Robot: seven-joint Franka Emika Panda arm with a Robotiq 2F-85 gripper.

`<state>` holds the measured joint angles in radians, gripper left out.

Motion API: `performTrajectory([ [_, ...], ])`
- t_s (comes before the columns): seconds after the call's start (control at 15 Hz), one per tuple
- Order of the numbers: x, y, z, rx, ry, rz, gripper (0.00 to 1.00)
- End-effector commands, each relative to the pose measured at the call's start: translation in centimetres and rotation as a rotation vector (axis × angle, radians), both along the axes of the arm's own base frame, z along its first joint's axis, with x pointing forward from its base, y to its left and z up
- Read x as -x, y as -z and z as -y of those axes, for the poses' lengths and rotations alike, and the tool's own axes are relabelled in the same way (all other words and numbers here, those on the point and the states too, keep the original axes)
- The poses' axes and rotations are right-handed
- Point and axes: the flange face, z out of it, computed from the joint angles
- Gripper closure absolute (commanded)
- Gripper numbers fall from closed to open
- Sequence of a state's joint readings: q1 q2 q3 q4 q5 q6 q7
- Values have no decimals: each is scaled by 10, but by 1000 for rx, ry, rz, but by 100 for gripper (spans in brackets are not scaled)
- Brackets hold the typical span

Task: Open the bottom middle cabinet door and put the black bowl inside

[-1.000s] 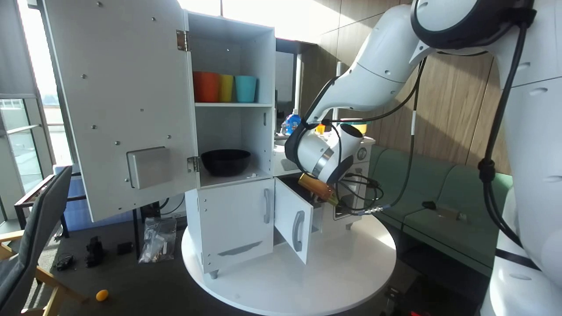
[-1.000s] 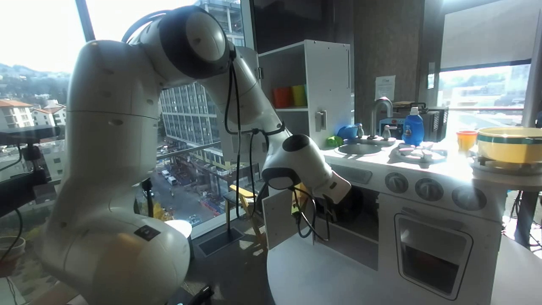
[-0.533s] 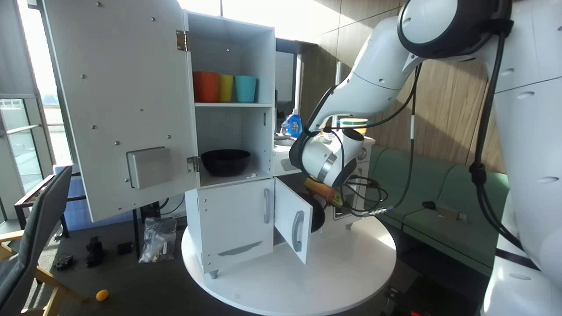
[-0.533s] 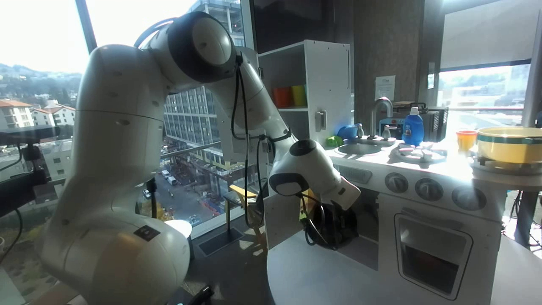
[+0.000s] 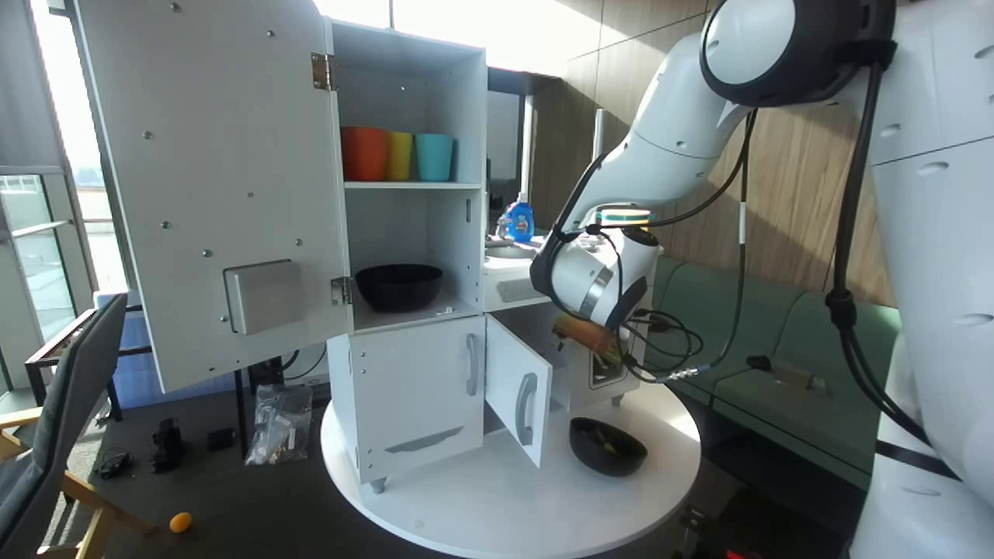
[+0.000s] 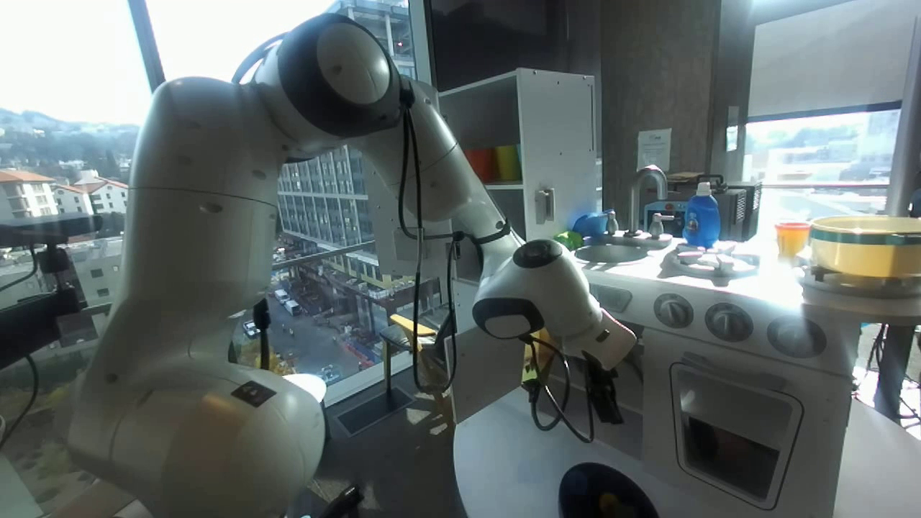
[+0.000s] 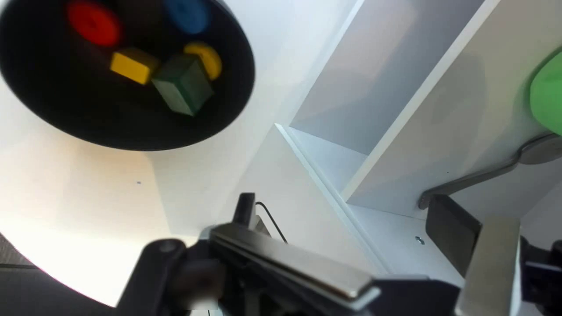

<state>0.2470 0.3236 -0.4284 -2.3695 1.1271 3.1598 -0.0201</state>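
The black bowl [image 5: 607,448] is tilted over the white round table, below the cabinet front, seen in both exterior views. In the wrist view the bowl [image 7: 131,101] holds red, blue, yellow and green pieces. Whether its base lies flat I cannot tell. The bottom middle cabinet door [image 5: 519,388] is swung outward, its grey handle facing away from the compartment. My gripper [image 7: 347,224] is open, with nothing between its fingers. It stands before the compartment's mouth, above the bowl and apart from it.
Inside the compartment are a shelf [image 7: 421,101], a green item [image 7: 549,94] and a grey utensil [image 7: 474,177]. Left of it is the wider lower door [image 5: 415,388]. The tall cabinet above holds cups [image 5: 400,155] and a dark dish [image 5: 398,287]. An oven front [image 6: 734,424] adjoins on the right.
The gripper has opened and let go of the bowl, which dropped from beside the compartment to the table. The arm has moved outward from the compartment. The door has not visibly moved.
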Motion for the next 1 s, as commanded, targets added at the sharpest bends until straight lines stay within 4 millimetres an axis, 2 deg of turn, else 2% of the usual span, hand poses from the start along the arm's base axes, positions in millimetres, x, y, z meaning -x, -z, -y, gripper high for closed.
performTrajectory([
  [0.0, -3, 3, 1, -19, 2, -25, 0],
  [0.2, -4, 8, 6, -24, -14, -68, 0],
  [0.6, -2, 1, 23, -16, -49, -135, 0],
  [0.93, 13, -8, 39, 9, -120, -230, 0],
])
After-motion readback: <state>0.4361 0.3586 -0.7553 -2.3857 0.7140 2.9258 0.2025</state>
